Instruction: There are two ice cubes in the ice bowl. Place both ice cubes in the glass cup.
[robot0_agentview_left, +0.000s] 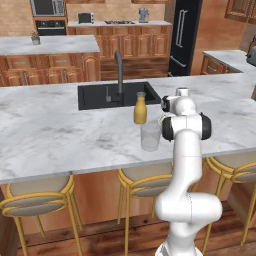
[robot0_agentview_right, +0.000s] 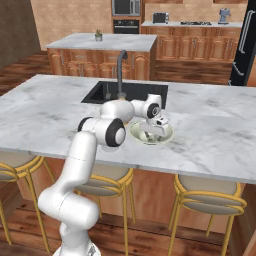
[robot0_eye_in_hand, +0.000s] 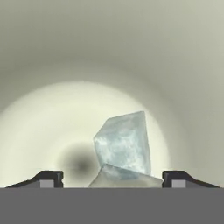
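The pale yellow-green ice bowl (robot0_agentview_right: 168, 133) sits on the marble counter, right of the sink. My gripper (robot0_agentview_right: 150, 133) reaches down into it. In the hand view the bowl's inner wall (robot0_eye_in_hand: 65, 109) lies close below, and a pale blue ice cube (robot0_eye_in_hand: 124, 146) stands in its bottom, leaning on a second, paler ice cube (robot0_eye_in_hand: 124, 180) at the lower edge. My gripper (robot0_eye_in_hand: 114, 179) is open, its two tips wide apart on either side of the cubes and not touching them. The clear glass cup (robot0_agentview_left: 150, 136) stands upright just left of my arm.
An orange bottle (robot0_agentview_left: 140, 109) stands behind the glass cup, near the black sink (robot0_agentview_left: 97, 97) with its tall faucet (robot0_agentview_left: 119, 70). Yellow-framed stools (robot0_agentview_left: 37, 200) line the counter's near edge below the arm.
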